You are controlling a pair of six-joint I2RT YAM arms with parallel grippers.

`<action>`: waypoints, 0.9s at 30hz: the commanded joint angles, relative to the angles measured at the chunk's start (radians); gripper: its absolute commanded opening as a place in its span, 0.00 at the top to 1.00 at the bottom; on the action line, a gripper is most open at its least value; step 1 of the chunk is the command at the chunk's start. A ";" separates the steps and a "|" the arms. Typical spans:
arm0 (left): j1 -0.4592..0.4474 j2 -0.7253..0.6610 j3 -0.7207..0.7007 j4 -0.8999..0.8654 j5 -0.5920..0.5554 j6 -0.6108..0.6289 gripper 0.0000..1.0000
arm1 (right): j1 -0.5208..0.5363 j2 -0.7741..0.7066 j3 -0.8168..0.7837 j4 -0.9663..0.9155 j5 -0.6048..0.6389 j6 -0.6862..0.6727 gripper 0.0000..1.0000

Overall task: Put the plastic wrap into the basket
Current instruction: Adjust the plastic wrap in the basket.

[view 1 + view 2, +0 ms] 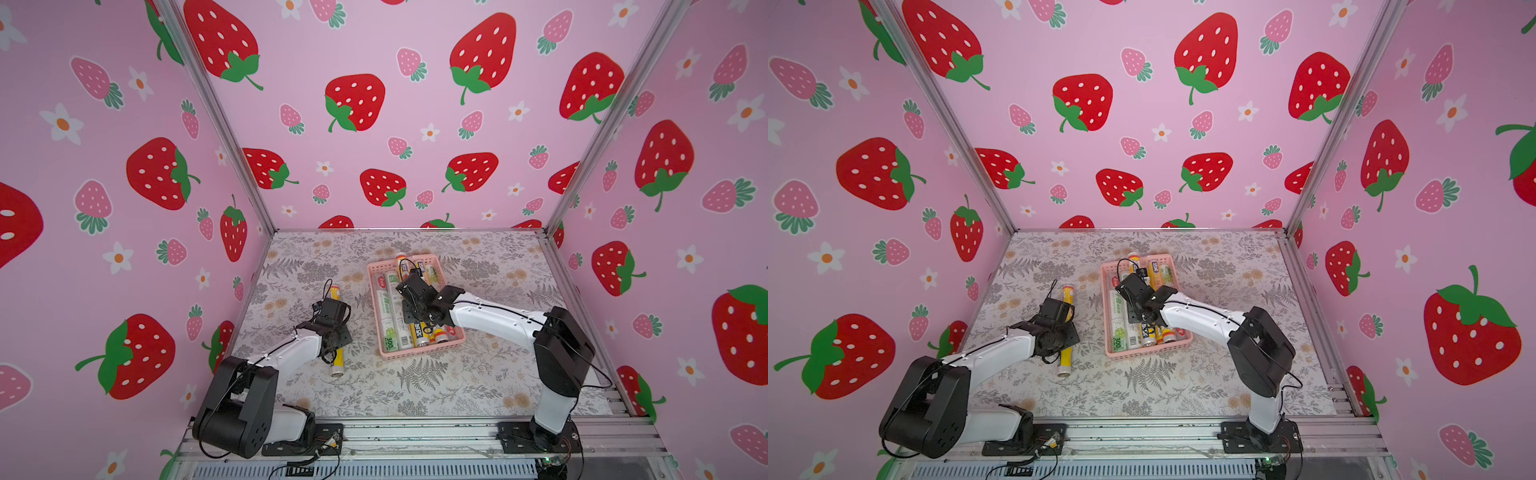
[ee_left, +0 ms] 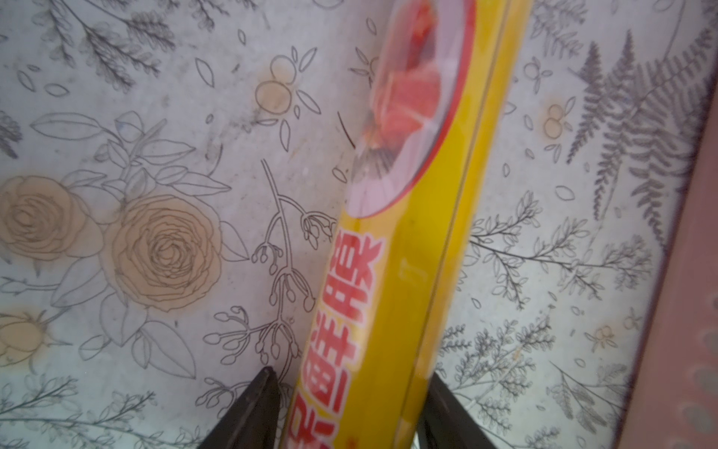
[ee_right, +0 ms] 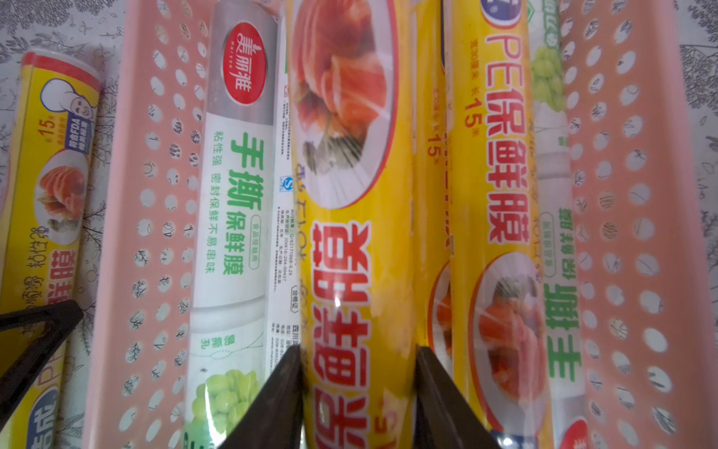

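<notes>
The pale-pink basket (image 1: 415, 352) stands on the flowered counter (image 1: 457, 386), with rolls of plastic wrap (image 1: 1119, 320) lying lengthwise in it, side by side. The right tool (image 3: 358, 349) is over the basket's middle. Its two dark fingers (image 3: 272, 404) press on either side of the centre yellow roll (image 3: 349, 252), which has a food picture and red lettering, so the tool is clamped on that roll. Whether the roll rests on the basket floor or sits a little above its neighbours is hard to tell. Against one long wall of the basket lies a white roll (image 3: 233, 214) with green print and grapes. Toward the opposite wall are a PE-marked yellow roll (image 3: 501, 175) and a second green-printed roll (image 3: 557, 295). Outside the basket, on its left and apart from it, a loose yellow roll (image 1: 338, 360) lies along the counter, roughly parallel to the basket's long side. The left tool (image 2: 351, 372) is closed around this loose roll, one finger on each flank
</notes>
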 commanded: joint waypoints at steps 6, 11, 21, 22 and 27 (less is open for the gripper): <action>0.000 -0.004 -0.022 -0.030 0.023 0.001 0.39 | 0.009 0.000 -0.010 -0.043 0.034 0.021 0.62; 0.000 -0.010 -0.021 -0.029 0.024 0.000 0.39 | 0.011 0.025 -0.009 -0.046 0.033 0.024 0.61; -0.002 -0.010 -0.008 -0.039 0.028 0.003 0.39 | 0.010 0.054 -0.004 -0.045 0.027 0.038 0.49; -0.002 -0.010 -0.009 -0.039 0.028 0.003 0.39 | 0.009 0.054 -0.003 -0.045 0.026 0.037 0.45; -0.001 -0.011 -0.009 -0.039 0.035 0.004 0.43 | 0.010 0.042 0.005 -0.044 0.028 0.032 0.39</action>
